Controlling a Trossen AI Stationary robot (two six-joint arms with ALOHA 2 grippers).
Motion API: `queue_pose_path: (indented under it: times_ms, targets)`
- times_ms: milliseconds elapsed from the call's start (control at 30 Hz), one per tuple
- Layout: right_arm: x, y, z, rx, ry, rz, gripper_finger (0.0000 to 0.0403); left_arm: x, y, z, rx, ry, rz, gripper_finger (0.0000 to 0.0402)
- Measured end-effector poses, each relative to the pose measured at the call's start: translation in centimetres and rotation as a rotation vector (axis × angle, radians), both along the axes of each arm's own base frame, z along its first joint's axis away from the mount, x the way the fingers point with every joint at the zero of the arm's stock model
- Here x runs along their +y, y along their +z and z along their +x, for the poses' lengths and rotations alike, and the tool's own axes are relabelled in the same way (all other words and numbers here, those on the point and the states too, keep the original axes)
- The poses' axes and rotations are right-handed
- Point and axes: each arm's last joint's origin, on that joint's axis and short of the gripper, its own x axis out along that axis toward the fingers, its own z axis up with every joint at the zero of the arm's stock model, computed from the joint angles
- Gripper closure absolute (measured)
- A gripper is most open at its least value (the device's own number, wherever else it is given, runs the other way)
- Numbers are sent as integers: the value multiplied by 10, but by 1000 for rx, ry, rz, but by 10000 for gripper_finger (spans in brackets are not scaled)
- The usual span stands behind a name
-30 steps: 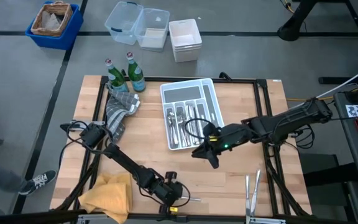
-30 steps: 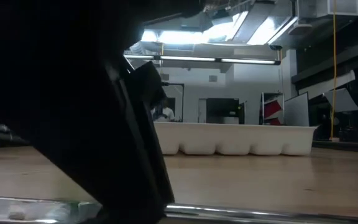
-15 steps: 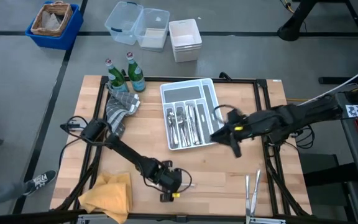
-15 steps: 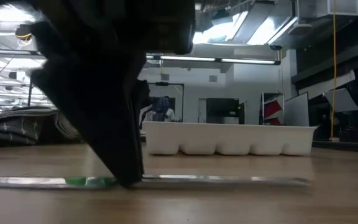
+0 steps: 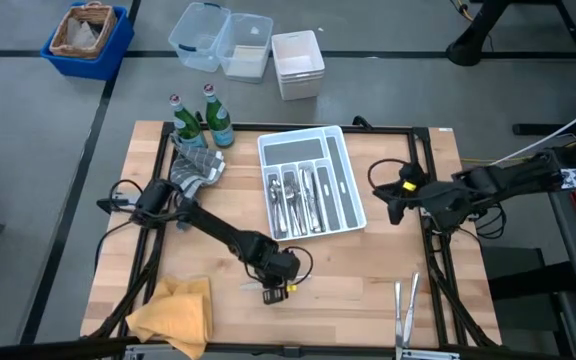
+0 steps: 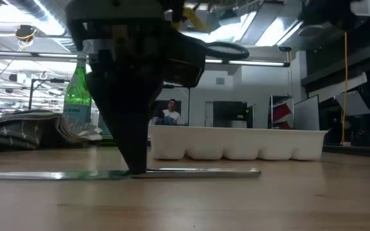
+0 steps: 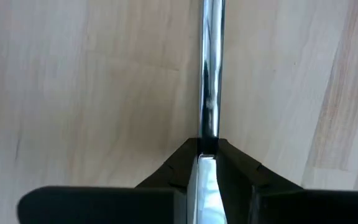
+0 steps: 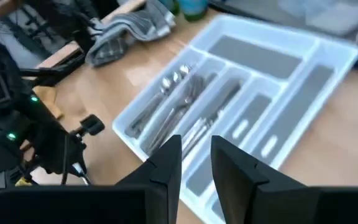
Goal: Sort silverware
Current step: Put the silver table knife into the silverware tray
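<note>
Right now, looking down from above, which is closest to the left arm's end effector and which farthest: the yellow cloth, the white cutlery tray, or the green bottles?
From the left end effector, near the table's front middle, closed on a piece of silverware:
1. Yellow cloth, at the front left corner, and white cutlery tray, toward the back: too close to call.
2. Green bottles, at the back left corner, plainly farthest.
</note>
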Motion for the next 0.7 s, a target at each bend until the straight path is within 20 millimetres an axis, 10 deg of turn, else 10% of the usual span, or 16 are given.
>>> queue_pose_path:
  times_ms: [333, 700]
  targets:
    - [7, -69, 11, -142, 35, 194, 313, 13, 0, 4, 44, 55, -103, 355]
    - [14, -89, 26, -204, 110, 263, 313, 30, -1, 0, 135, 120, -74, 355]
